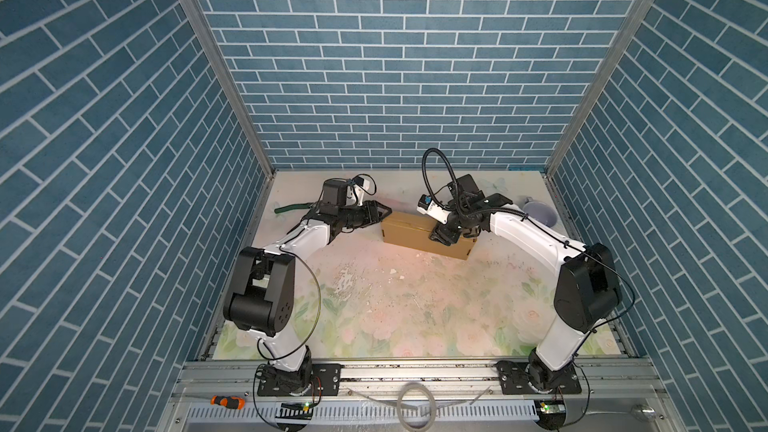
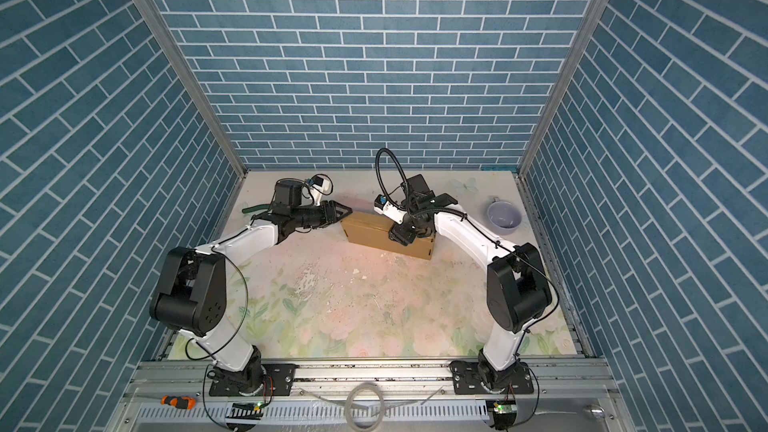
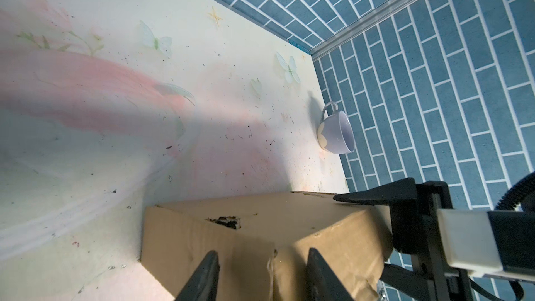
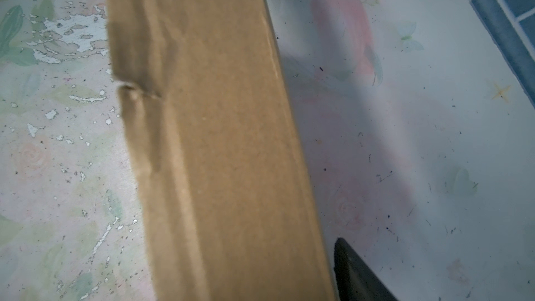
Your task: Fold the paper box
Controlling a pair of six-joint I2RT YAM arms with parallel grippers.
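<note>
The box (image 1: 411, 241) is sitting closed on the table (image 1: 374, 305), far of centre. Its long side is running left to right, with the right end slanting slightly nearer.

The left gripper (image 1: 384, 213) is hovering at the box's left end, jaws standing apart and clamping nothing. In the left wrist view its fingers (image 3: 202, 276) are flanking the end corner.

The right gripper (image 1: 439, 240) is pointing down over the right half of the box, jaws spread across its width. One finger (image 4: 356, 273) is lying just beside the far long edge, but whether the pair is pressing the cardboard cannot be told from these views. A cup (image 2: 503, 218) is standing well apart at the far right.

Handling judgement: the box is looking light and hollow, stiff along its creases yet easily dented. A small tear (image 3: 225, 221) is showing near the left end, and the near edge is looking crumpled. It is likely sliding readily on the table, so holding is best done across the narrow width or by bracing both ends, with gentle pressure.
</note>
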